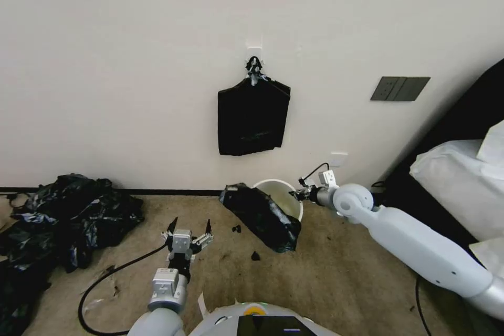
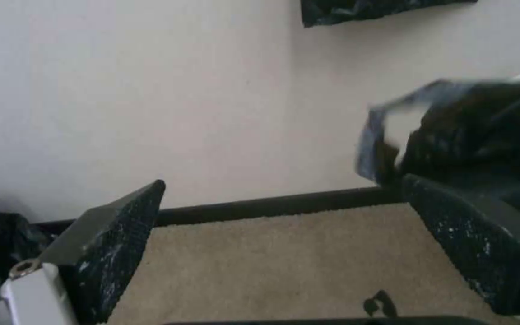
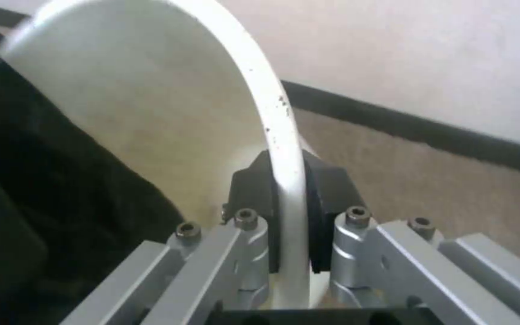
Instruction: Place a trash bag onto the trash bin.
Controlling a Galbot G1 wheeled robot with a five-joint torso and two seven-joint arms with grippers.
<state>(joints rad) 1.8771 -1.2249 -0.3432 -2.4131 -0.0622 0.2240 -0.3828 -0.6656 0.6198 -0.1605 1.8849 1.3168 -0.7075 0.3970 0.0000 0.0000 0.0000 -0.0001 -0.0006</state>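
The right gripper (image 1: 300, 194), at the end of a white arm reaching in from the robot's right, is clamped on the rim of the small round cream-white plastic trash bin (image 1: 286, 189), one dark pad inside the wall and one outside, as the right wrist view shows (image 3: 290, 225). The bin (image 3: 169, 104) sits on beige carpet close to a pale wall and looks tipped toward the robot. A thin, glossy, wrinkled black plastic trash bag (image 1: 262, 215) drapes over the bin's edge on the side away from the right gripper and trails down onto the carpet, so it covers only part of the opening. The left gripper (image 1: 189, 228) hovers well above the carpet with its two dark fingers spread wide and nothing between them; the bag lies just beyond its right-hand finger, seen in the left wrist view (image 2: 476, 135). Judging by this, the step in hand is fitting the bag over the rim while the right gripper moves the bin. The next move likely calls for the right gripper to open and let go of the rim.
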